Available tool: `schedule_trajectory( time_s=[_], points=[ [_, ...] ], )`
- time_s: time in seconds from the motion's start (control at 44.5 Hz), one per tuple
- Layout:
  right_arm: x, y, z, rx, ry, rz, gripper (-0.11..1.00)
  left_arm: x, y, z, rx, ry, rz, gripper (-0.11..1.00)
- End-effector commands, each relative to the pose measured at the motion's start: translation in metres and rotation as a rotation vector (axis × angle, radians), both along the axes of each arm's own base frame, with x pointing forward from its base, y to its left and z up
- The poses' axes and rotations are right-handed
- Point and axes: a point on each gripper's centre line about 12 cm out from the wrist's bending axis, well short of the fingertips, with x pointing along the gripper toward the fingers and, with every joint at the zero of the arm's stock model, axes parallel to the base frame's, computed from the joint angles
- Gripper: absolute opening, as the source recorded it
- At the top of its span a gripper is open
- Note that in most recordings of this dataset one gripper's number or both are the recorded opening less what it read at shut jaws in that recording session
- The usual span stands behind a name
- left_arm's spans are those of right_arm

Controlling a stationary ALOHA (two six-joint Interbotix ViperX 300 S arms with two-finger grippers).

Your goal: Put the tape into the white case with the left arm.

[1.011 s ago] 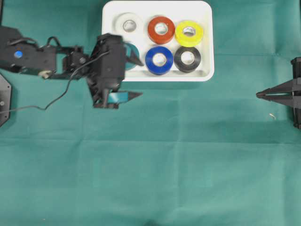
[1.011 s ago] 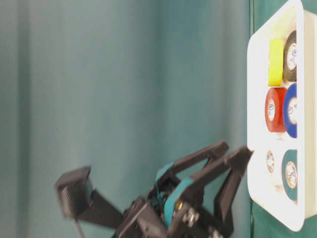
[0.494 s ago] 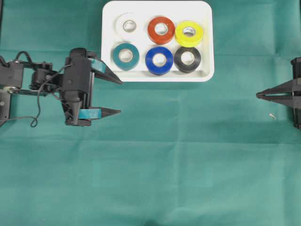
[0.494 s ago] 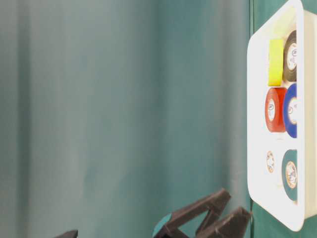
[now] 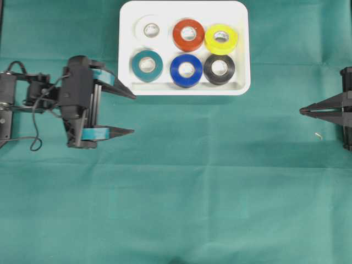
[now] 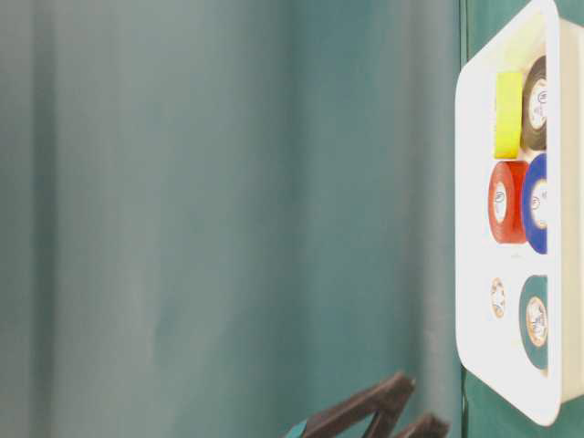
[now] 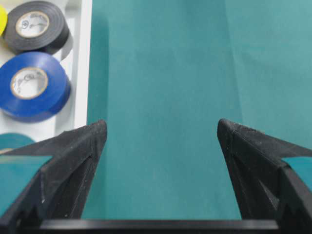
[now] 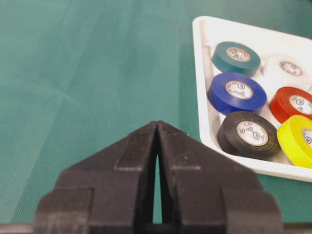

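Observation:
The white case [image 5: 125, 49] sits at the back centre with several tape rolls lying flat in it. They are white [image 5: 150, 28], red [image 5: 188, 34] and yellow [image 5: 221, 38] behind, and teal [image 5: 147, 65], blue [image 5: 186, 70] and black [image 5: 219, 68] in front. My left gripper [image 5: 134, 114] is open and empty over the green cloth, just left of the case's front left corner. In the left wrist view that gripper [image 7: 161, 126] frames bare cloth, with the case wall [image 7: 80, 73] and blue roll [image 7: 31, 85] to its left. My right gripper [image 5: 301, 111] is shut at the far right.
Green cloth covers the table. A thin black cable [image 5: 34, 144] loops beside the left arm. A small pale speck [image 5: 319, 135] lies near the right gripper. The right wrist view shows the case [image 8: 197, 73] to the right of its gripper [image 8: 157, 124].
My left gripper has drawn back leftward from the case, staying open, and the teal roll it covered now shows in the case. The right arm has not moved.

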Motion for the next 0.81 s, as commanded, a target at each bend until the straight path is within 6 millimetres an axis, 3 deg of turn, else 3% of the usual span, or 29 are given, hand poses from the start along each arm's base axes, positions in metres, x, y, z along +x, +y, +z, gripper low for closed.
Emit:
schedule_trajectory(
  time_s=[0.0, 0.404, 0.786],
  points=[
    [0.002, 0.000, 0.006, 0.002, -0.015, -0.001, -0.09, -0.008, -0.001, 0.014, -0.004, -0.054, -0.003, 0.93],
    [0.002, 0.000, 0.006, 0.000, -0.015, -0.001, -0.09, -0.059, 0.000, 0.021, -0.007, -0.139, -0.001, 0.92],
    [0.002, 0.000, 0.006, 0.002, -0.015, -0.001, -0.09, -0.090, 0.001, 0.021, -0.006, -0.204, -0.001, 0.92]
  ],
)
